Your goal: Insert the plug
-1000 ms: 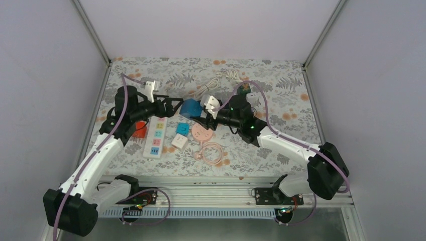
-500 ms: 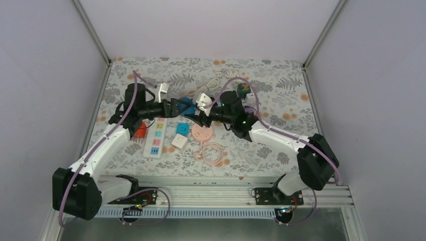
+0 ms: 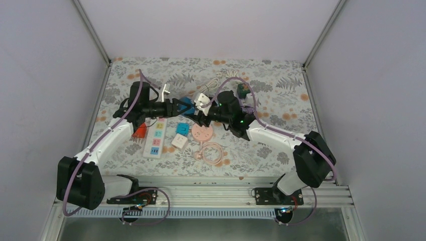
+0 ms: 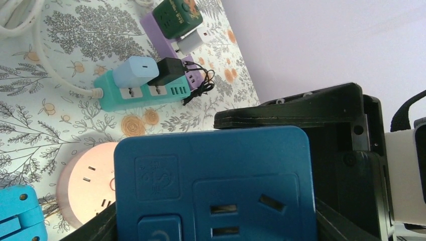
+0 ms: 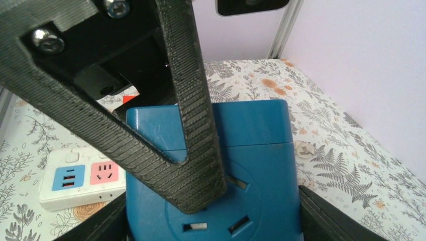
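Note:
A dark blue socket cube is held above the table between both grippers. My left gripper comes from the left and is shut on it. In the left wrist view the cube fills the gap between the fingers. My right gripper comes from the right and its jaws press the cube's sides. In the right wrist view the cube sits between the fingers, and a left finger lies across its face. Neither gripper holds a plug. A small white plug lies on the cloth.
Below the grippers lie a white power strip, a cyan cube, a white cube, a pink round socket and a pink cable coil. A teal strip, a green cube and a white cord lie behind.
Both arms have moved toward the middle. The left gripper has come to the blue cube that the right gripper carries, and now grips it too.

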